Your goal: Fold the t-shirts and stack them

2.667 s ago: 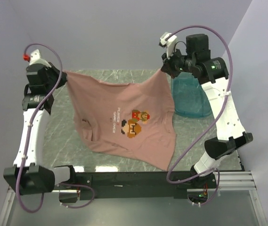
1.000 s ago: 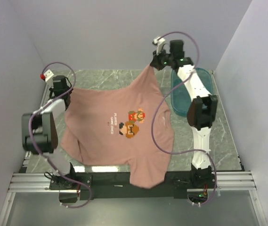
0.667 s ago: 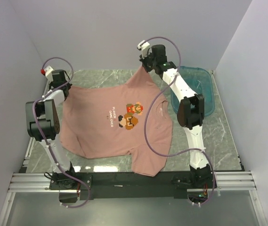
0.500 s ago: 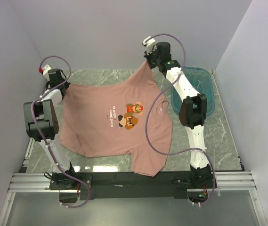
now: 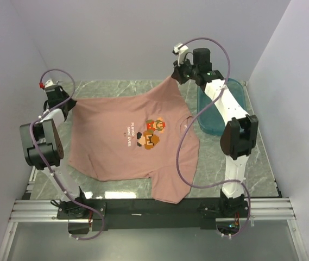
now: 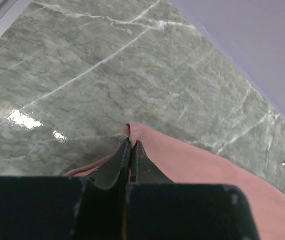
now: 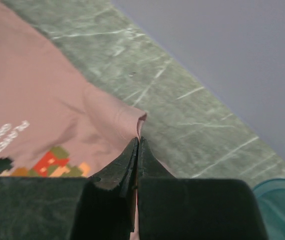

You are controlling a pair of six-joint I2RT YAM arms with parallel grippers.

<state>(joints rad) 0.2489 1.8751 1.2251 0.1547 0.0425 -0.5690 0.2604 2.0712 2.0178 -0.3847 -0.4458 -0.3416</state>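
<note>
A salmon-pink t-shirt [image 5: 116, 147] with white chest text and a pixel print lies spread over the marble table, one sleeve draping past the near edge. My left gripper [image 5: 69, 101] is shut on the shirt's far left corner [image 6: 134, 131], low over the table. My right gripper [image 5: 177, 76] is shut on the far right corner [image 7: 132, 119] and holds it raised, so the cloth rises to a peak there. In the right wrist view the t-shirt's print [image 7: 52, 162] shows below and left of the jaws.
A translucent teal tub [image 5: 219, 117] stands on the table's right side, partly under the right arm, its rim [image 7: 282, 192] at the right wrist view's lower right. The back wall runs close behind both grippers. The marble table [image 5: 257, 157] ends at a black rail along the front.
Both grippers have carried the held corners toward the back of the table and lowered the shirt, which now lies mostly flat. In the last half second the right gripper shifted slightly right.
</note>
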